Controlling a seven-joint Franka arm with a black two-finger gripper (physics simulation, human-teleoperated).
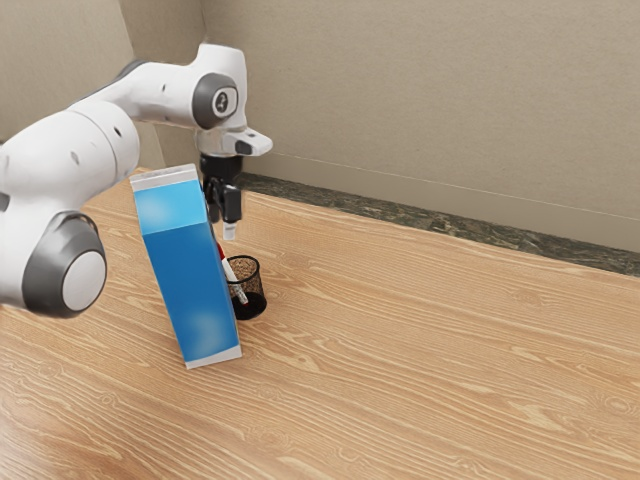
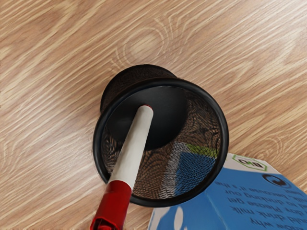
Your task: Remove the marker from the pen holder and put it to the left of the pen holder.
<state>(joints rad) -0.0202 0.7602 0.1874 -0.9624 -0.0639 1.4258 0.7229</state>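
Note:
My gripper (image 1: 228,215) points down above the pen holder, partly behind the carton; whether it is open or shut I cannot tell. Below it, the black mesh pen holder (image 1: 257,288) stands on the table, one side hidden by the carton. The red and white marker (image 1: 230,269) leans inside, its red end up toward the gripper. Seen from the hand, the marker (image 2: 132,151) slants across the round opening of the pen holder (image 2: 224,129), with its red part over the rim.
A tall blue carton (image 1: 188,278) is tilted close beside the pen holder, in front of it in the exterior view. In the wrist view the printed carton (image 2: 240,199) lies next to the holder's rim. The wooden table (image 1: 430,350) extends toward the exterior view's right.

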